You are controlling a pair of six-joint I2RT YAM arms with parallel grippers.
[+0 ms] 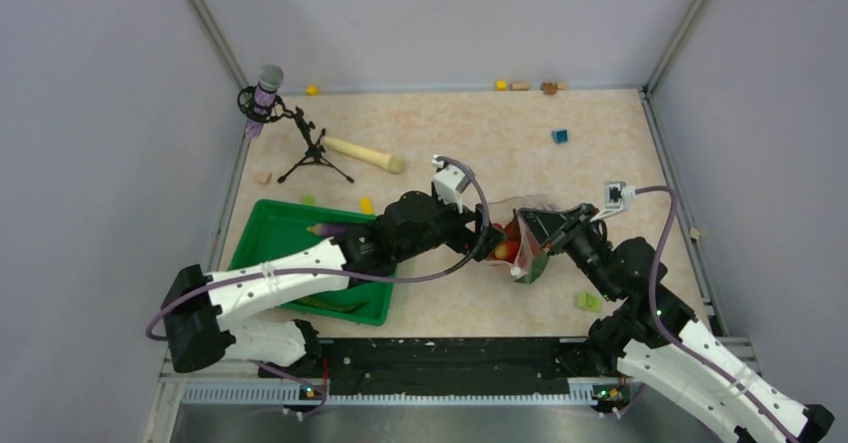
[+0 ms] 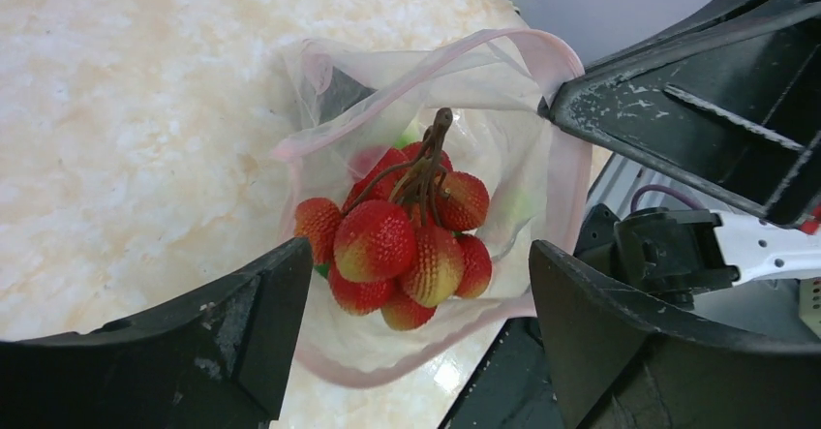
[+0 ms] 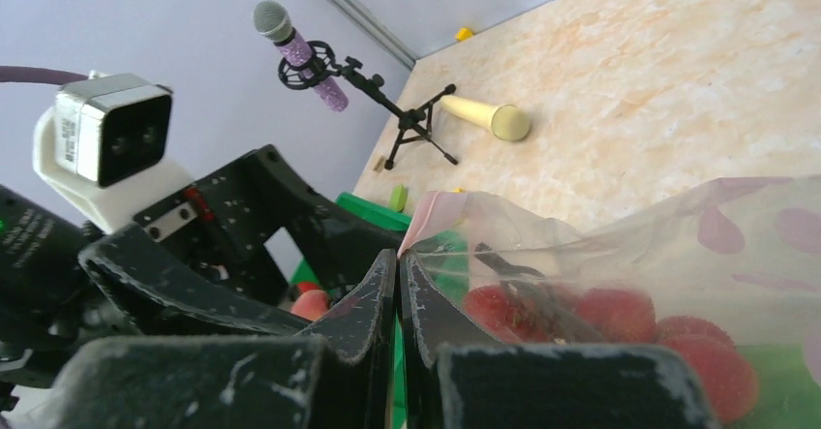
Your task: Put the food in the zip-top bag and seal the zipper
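Inspector: Gripper states? Food location?
Operator: My left gripper (image 2: 421,248) is open above the lychee bunch (image 2: 378,240), which is inside the zip-top bag (image 2: 503,158), 3 o'clock from that gripper. My right gripper (image 3: 399,260) pinches the pink zipper (image 2: 426,71).

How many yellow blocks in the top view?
3 yellow blocks: one at the back left near the microphone, one at the back centre, one by the green tray. Others may be hidden.
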